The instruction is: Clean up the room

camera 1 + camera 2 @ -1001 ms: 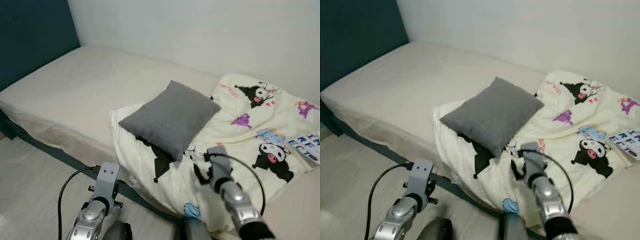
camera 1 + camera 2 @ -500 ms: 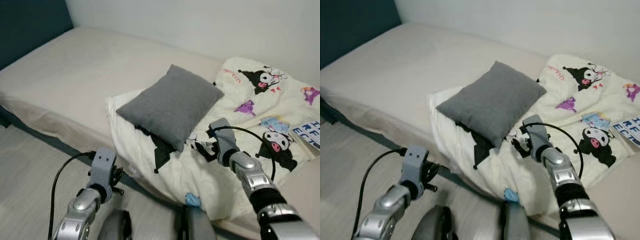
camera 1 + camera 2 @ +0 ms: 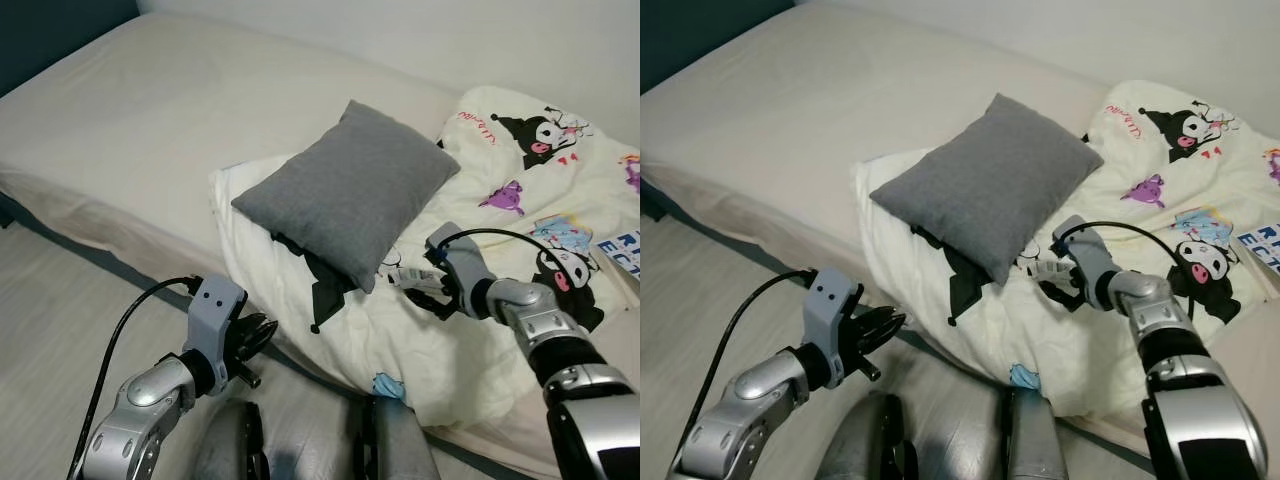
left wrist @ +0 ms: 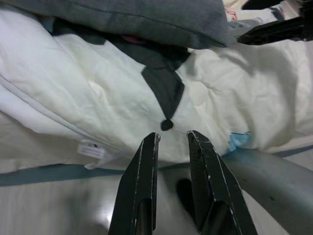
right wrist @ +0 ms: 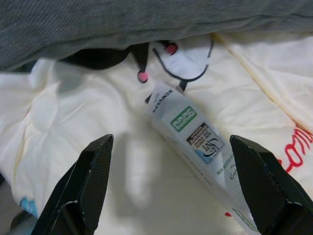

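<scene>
Left eye view: a bed (image 3: 150, 110) with a beige sheet runs across the scene, its dark base edge meeting a pale floor (image 3: 50, 290). A cream quilt (image 3: 470, 330) printed with black cartoon characters covers the bed's right part and hangs over the near edge. A grey pillow (image 3: 350, 185) lies on the quilt, tilted, one corner pointing toward the robot. The right gripper (image 3: 422, 281) reaches over the quilt just below that near corner, its fingers spread wide on either side of a small white tube (image 5: 193, 129), which lies flat on the quilt with its crimped end close to the pillow's edge; the fingers do not touch it. The tube carries a green label and fine print too small to read. The left gripper (image 3: 256, 333) hangs lower, in front of the bed's near edge and the overhanging quilt, fingers (image 4: 142, 181) a narrow gap apart and holding nothing.
</scene>
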Tool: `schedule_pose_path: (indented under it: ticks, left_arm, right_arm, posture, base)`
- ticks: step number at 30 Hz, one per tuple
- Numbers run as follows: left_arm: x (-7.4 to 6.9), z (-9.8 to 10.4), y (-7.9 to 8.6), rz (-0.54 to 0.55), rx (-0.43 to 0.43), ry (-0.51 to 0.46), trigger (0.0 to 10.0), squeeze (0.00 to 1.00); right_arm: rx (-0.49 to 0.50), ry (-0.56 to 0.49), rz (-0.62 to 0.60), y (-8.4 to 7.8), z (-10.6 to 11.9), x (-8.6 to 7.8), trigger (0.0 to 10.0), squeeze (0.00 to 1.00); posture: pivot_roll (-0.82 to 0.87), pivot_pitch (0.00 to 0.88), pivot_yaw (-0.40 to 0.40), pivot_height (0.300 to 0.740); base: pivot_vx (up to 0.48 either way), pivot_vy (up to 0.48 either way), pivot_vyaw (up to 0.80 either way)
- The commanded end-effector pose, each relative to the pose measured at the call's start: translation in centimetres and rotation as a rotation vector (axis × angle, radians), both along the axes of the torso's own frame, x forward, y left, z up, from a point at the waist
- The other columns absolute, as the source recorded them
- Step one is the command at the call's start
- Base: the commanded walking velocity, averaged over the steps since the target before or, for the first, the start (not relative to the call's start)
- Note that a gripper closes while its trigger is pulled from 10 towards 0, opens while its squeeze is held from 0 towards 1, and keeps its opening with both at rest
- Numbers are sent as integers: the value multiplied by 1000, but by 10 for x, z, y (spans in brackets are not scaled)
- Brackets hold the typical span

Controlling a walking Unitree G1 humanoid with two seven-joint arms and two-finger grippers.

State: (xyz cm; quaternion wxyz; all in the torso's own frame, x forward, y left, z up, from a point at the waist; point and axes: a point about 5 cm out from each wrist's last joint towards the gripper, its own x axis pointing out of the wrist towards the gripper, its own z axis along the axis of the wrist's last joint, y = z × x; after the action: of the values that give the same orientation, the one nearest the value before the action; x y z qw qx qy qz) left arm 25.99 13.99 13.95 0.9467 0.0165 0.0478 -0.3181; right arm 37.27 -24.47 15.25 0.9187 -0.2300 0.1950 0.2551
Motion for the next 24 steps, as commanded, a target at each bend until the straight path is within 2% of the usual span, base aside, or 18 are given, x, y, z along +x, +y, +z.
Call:
schedule_pose_path:
  ticks: [1,6,8,10,13,14,17,18,20,21,24]
  left_arm:
    - [-7,-4,-3,-38,4,32,10000,0]
    - [-11,3,-11,-91,-12,25,10000,0]
    - [-18,18,-23,-170,-47,-16,10000,0]
    - [-24,29,-29,-236,-66,-37,10000,0]
    - [-26,30,-29,-244,-65,-34,10000,0]
    - [-26,30,-29,-241,-64,-31,10000,0]
    - [-27,31,-28,-238,-61,-24,10000,0]
    - [-28,32,-28,-242,-56,-23,10000,0]
    - [-28,32,-28,-245,-52,-23,10000,0]
    - [-30,35,-29,-247,-46,-30,10000,0]
    - [-31,43,-31,-253,-49,-65,10000,0]
  right_arm:
    - [-32,34,15,-6,-3,-4,10000,1000]
    - [-35,57,49,-11,0,-5,10000,1000]
    - [-81,48,30,-19,0,-7,10000,1000]
    - [-150,30,1,-26,0,-7,10000,1000]
    - [-162,31,2,-27,0,-7,10000,1000]
    - [-163,33,0,-28,0,-8,10000,882]
    - [-163,36,1,-28,0,-8,10000,882]
    - [-159,39,0,-28,-1,-8,10000,498]
    - [-157,41,0,-29,-2,-8,10000,498]
    - [-177,30,-9,-29,-3,-9,10000,0]
    - [-226,-79,-78,-28,-4,-5,10000,0]
  posture:
    - [116,395,-46,621]
    - [140,406,-44,621]
    - [168,413,-40,621]
    - [184,417,-35,621]
    - [184,417,-35,621]
    - [184,417,-35,621]
    - [196,418,-29,621]
    - [199,418,-28,621]
    - [199,418,-28,621]
    - [214,420,-20,621]
    - [235,418,-4,621]
  base:
    - [0,0,0]
    - [0,0,0]
    - [0,0,0]
    - [0,0,0]
    - [0,0,0]
    - [0,0,0]
    - [0,0,0]
    - [0,0,0]
    - [0,0,0]
    - [0,0,0]
    - [0,0,0]
